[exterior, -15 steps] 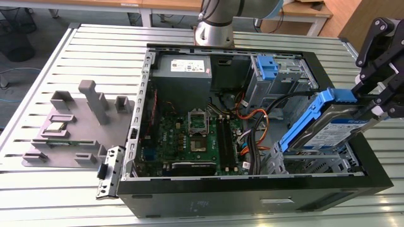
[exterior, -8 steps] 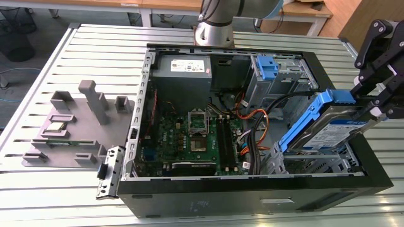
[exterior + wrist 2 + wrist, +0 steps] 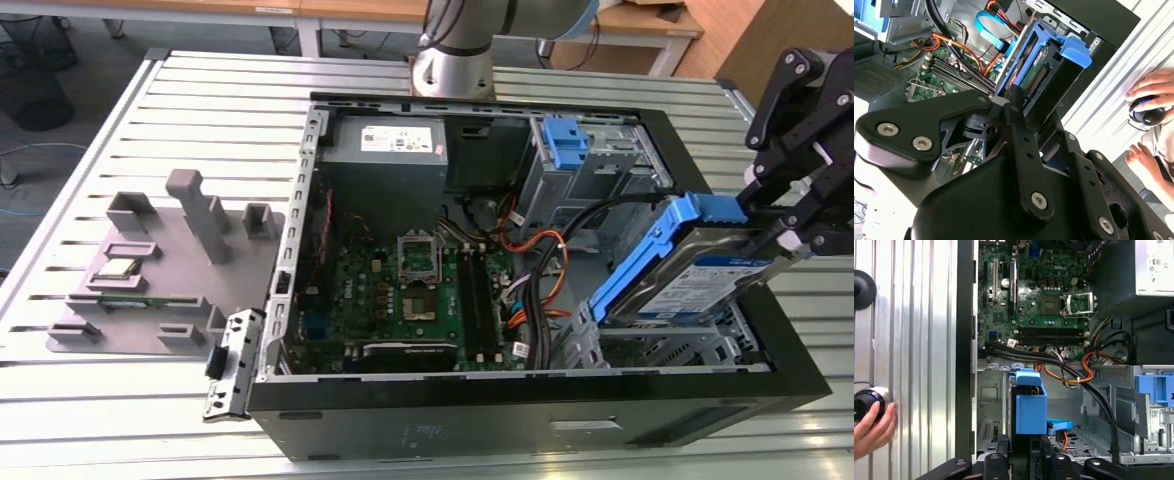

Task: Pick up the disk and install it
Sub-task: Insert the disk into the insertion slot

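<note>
Disk (image 3: 687, 285) is up in the pincer (image 3: 777, 228), which is clamped on its high end. It hangs tilted, on edge, label side facing the exterior camera, over the drive bay (image 3: 667, 350) in the corner of the case (image 3: 467, 430) at the exterior view's right, low end down at the bay mouth. Can't tell whether the blue side rails (image 3: 638, 262) touch the bay metal or just clear it. My read: pick-up is done, install is the step in hand, roughly halfway. Seating looks to call for levelling the tilt, lining both rails up with the bay guides, and keeping the black cable bundle (image 3: 587, 225) out of the path, since it runs just beside the disk on the motherboard (image 3: 414, 290) side. View differences: the exterior view gives the tilt, the label face and the whole case on the slatted desk (image 3: 134, 420). The first wrist view looks along the disk end-on, so sideways alignment to the bay reads best there; it also shows a blue cable (image 3: 1059, 426) lying low in the bay beside the disk. The second wrist view gives the connector edge (image 3: 1036, 80) and the green board face, where the exterior view has the label. In both wrist views a person's hand (image 3: 871, 427) rests on a round controller (image 3: 865, 402) on the desk, well apart from the case opening.
</note>
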Tool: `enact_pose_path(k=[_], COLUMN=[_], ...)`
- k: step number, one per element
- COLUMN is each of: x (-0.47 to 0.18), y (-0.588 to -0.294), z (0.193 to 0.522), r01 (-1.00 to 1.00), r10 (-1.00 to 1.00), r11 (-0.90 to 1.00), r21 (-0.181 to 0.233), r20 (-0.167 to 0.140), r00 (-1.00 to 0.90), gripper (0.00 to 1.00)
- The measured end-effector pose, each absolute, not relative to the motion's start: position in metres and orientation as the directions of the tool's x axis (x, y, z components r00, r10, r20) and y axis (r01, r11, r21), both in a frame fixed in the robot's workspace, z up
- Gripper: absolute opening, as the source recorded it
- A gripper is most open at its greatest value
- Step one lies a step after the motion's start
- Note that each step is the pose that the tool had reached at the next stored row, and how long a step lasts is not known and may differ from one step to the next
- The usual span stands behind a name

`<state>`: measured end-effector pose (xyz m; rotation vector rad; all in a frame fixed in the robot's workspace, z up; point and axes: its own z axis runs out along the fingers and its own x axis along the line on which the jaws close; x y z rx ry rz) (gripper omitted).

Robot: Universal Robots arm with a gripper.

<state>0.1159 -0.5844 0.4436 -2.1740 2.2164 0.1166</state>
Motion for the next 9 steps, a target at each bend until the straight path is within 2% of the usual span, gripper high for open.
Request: enact_pose_path(k=[9], x=[0.116], y=[-0.585], z=[0.427], r01=[-0.999], r10=[-0.997], r11=[0.018], r21=[0.029], r20=[-0.077], r00=[-0.02], gripper=[0.35])
